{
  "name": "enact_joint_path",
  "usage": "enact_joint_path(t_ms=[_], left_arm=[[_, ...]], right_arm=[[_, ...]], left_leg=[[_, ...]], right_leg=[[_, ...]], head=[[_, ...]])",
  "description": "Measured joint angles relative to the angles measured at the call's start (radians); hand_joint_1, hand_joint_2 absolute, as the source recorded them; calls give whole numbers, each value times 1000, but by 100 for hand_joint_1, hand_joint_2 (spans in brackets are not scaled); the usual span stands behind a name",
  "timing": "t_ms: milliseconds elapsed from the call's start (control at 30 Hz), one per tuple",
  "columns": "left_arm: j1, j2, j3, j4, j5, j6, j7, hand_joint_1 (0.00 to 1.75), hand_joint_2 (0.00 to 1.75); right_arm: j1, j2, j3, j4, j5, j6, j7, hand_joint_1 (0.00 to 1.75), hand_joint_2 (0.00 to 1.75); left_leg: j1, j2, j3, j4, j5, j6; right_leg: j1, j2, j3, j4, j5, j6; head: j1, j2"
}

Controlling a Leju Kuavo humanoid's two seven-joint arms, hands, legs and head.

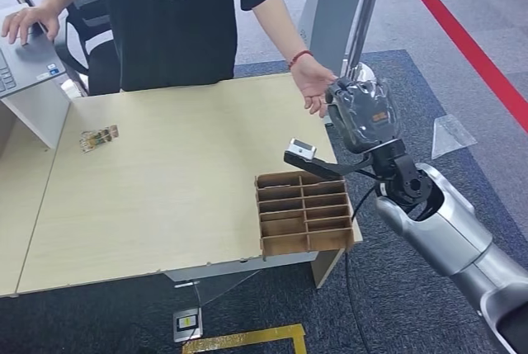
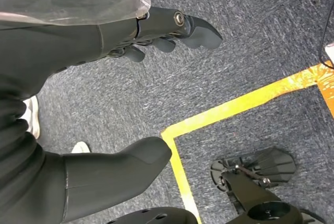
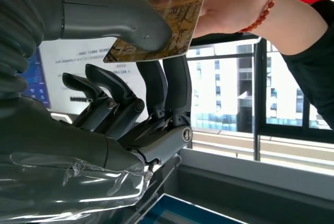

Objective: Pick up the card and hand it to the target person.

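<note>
So my right hand (image 3: 130,98) was up past the far right corner of the tabletop (image 1: 174,189), thumb and fingers clamped on the card (image 3: 165,25). That card is the whole game here. From the wrist view, its long axis ran straight out from my grip toward the person's hand (image 3: 232,2), and the free end looked to be touching or just about touching their palm. I couldn't tell for sure whether it had actually made contact. In the head view that open palm (image 1: 314,82) sat just beside my right hand (image 1: 363,113), so my guess was the handover only needed them to close on the card and me to let go.

My left hand (image 2: 165,33) was hanging down over the carpet, holding nothing, fingers loosely curled and apart. It was nowhere near the action, so the right one was clearly the nearer hand.

Counts, for what it's worth: one card in my grip, one person across the tabletop, their other hand (image 1: 28,20) on a laptop (image 1: 25,65). One wooden divider tray (image 1: 303,214) sat at the near right edge. One small card-like thing (image 1: 100,137) lay on the left side, too small to identify.
</note>
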Motion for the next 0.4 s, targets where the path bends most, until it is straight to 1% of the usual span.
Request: enact_joint_path(t_ms=[67, 133, 200, 233, 333, 367, 400], left_arm=[[-2, -1, 0, 0, -3, 0, 11, 0, 175], [-3, -1, -1, 0, -7, 0, 23, 0, 175], [-3, -1, -2, 0, -10, 0, 25, 0, 175], [-3, -1, -2, 0, -13, 0, 26, 0, 175], [-3, -1, -7, 0, -19, 0, 28, 0, 175], [-3, -1, -9, 0, -20, 0, 28, 0, 175], [-3, -1, -9, 0, -20, 0, 28, 0, 175]], right_arm=[[-52, 68, 13, 108, 25, -16, 1, 175, 175], [-114, 150, 28, 241, 53, -35, 4, 175, 175], [-137, 177, 33, 295, 62, -35, 6, 175, 175], [-147, 189, 34, 321, 66, -33, 8, 169, 175], [-177, 222, 37, 393, 77, -26, 16, 38, 175], [-184, 231, 37, 414, 79, -25, 18, 0, 175], [-188, 235, 37, 423, 80, -24, 19, 0, 175]], left_leg=[[0, 0, 0, 0, 0, 0], [0, -1, 0, 0, 0, 0], [0, -1, 0, 0, 0, 0], [0, -1, 0, 0, 0, 0], [0, -1, 0, 0, 0, 0], [0, -1, 0, 0, 0, 0], [0, -1, 0, 0, 0, 0]], right_leg=[[0, 0, 0, 0, 0, 0], [0, -1, 0, 0, 0, 0], [0, 0, 0, 0, 0, 0], [0, 0, 0, 0, 0, 0], [0, -1, 0, 0, 0, 0], [0, -1, 0, 0, 0, 0], [0, -1, 0, 0, 0, 0]], head=[[0, 0], [0, 0], [0, 0], [0, 0], [0, 0], [0, 0], [0, 0]])
